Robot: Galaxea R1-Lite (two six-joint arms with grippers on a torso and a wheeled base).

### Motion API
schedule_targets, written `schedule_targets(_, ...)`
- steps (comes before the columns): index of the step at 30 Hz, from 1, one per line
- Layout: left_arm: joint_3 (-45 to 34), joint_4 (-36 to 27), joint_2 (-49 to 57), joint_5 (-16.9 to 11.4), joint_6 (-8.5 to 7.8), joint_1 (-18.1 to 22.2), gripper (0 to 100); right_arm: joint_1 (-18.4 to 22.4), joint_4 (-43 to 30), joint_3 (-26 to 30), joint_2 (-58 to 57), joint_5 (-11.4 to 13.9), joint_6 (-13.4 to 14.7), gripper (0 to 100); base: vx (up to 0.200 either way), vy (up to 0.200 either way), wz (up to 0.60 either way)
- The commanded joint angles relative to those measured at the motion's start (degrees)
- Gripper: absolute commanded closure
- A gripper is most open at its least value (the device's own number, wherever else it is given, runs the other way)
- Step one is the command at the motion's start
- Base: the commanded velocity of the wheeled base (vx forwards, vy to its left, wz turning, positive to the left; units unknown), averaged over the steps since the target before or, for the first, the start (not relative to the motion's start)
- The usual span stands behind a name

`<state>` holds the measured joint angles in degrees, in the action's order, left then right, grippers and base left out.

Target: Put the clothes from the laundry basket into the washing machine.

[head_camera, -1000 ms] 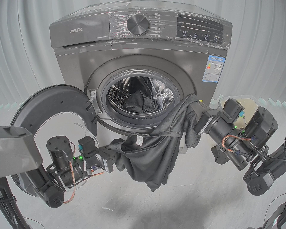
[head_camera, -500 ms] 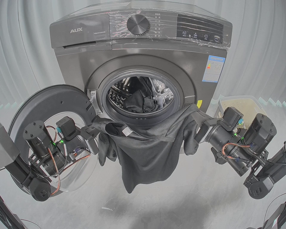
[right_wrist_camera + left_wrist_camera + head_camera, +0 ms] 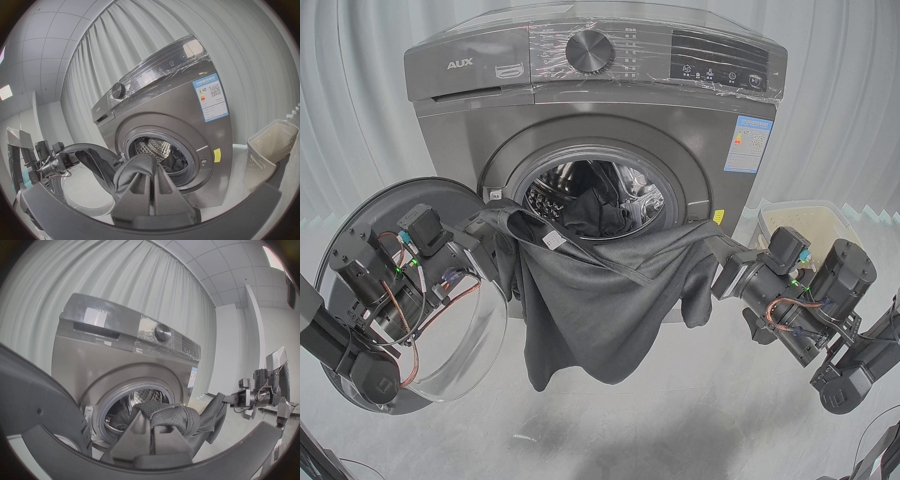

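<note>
Clenching dark grey fabric garment [image 3: 594, 300] in left end effector [image 3: 152, 424] and right end effector [image 3: 152, 178] | strung across grey washing machine [image 3: 587, 119] opening, 9 to 4 o'clock | head view: white tag [image 3: 552, 239] | right wrist view: beige perforated basket [image 3: 272, 140]

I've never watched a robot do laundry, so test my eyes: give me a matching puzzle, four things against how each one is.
1 black garment
2 machine door
3 laundry basket
4 drum

A swung open
B held by the left hand and the right hand
C cream, standing beside the washing machine
D has dark clothes inside

Pairs: 1-B, 2-A, 3-C, 4-D.
</note>
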<state>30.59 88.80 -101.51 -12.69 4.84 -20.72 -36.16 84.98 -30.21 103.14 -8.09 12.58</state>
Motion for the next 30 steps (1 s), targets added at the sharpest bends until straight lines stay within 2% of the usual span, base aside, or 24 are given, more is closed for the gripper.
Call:
schedule_targets(1,0.61,-0.03,1.76,0.03,-0.01,0.25,100,0.74,0.01,-0.29,0.13,0.01,-0.01,100,0.000,0.000,0.00)
schedule_targets(17,0.53,-0.03,2.55,0.03,-0.09,0.86,100,4.78,-1.40,-2.93,-2.77,0.10,-0.54,100,0.000,0.000,0.00)
schedule_targets(21,0.70,-0.03,3.43,0.03,-0.71,0.86,100,6.19,-1.66,-3.01,-3.48,0.18,-0.72,100,0.000,0.000,0.00)
schedule_targets(24,0.61,-0.03,4.66,0.03,-0.18,0.86,100,6.36,-1.75,-3.63,-3.48,0.18,-0.72,100,0.000,0.000,0.00)
schedule_targets(30,0.44,-0.03,4.57,0.03,-0.18,1.65,100,6.27,-1.75,-3.72,-3.39,0.18,-0.72,100,0.000,0.000,0.00)
